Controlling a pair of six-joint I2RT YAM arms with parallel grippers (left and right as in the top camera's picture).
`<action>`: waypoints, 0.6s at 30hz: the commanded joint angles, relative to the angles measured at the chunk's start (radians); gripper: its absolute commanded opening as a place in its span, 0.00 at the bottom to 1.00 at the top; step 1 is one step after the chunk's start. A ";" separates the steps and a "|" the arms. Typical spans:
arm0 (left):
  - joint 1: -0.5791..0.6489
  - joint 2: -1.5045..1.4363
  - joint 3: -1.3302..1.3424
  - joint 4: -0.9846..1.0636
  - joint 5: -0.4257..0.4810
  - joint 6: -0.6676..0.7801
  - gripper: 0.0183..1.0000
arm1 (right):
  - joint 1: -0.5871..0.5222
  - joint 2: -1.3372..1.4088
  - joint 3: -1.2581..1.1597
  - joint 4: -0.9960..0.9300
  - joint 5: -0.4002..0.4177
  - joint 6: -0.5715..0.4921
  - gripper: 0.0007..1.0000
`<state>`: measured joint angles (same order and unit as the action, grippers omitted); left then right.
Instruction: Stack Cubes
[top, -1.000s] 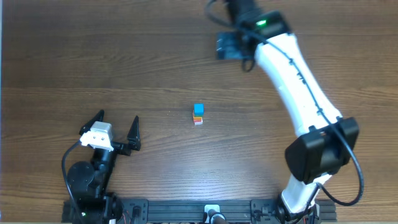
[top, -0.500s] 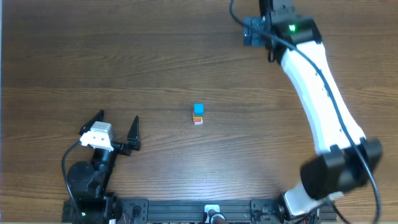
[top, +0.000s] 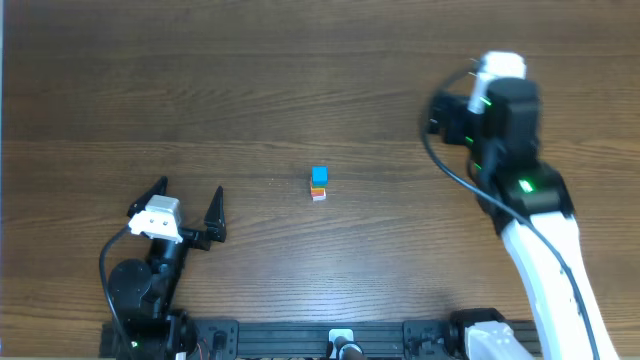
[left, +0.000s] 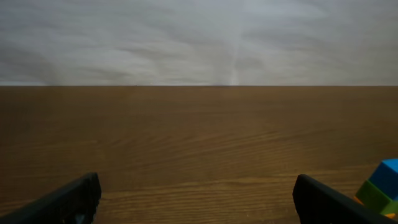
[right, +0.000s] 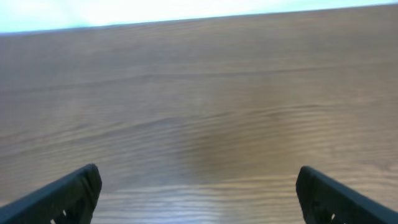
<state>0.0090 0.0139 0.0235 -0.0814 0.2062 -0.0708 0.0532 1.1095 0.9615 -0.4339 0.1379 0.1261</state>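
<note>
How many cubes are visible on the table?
3, all stacked near the middle of the table: a blue cube on top, a green cube under it, an orange cube lower. Another may be hidden at the bottom.

A small stack of cubes (top: 319, 185) stands upright near the middle of the wooden desk (top: 200, 90). A blue cube (top: 319, 176) sits on top, resting on a green cube (left: 375, 196), with an orange cube (top: 319, 189) showing below them.
</note>
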 joint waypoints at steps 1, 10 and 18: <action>0.004 -0.008 -0.007 0.003 0.006 0.013 1.00 | -0.058 -0.168 -0.156 0.109 -0.081 -0.080 0.99; 0.004 -0.008 -0.007 0.003 0.006 0.013 1.00 | -0.102 -0.501 -0.522 0.396 -0.152 -0.105 0.99; 0.004 -0.008 -0.007 0.003 0.006 0.013 1.00 | -0.102 -0.810 -0.774 0.542 -0.197 -0.105 0.99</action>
<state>0.0090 0.0139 0.0235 -0.0814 0.2066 -0.0708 -0.0433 0.3801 0.2546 0.0849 -0.0280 0.0261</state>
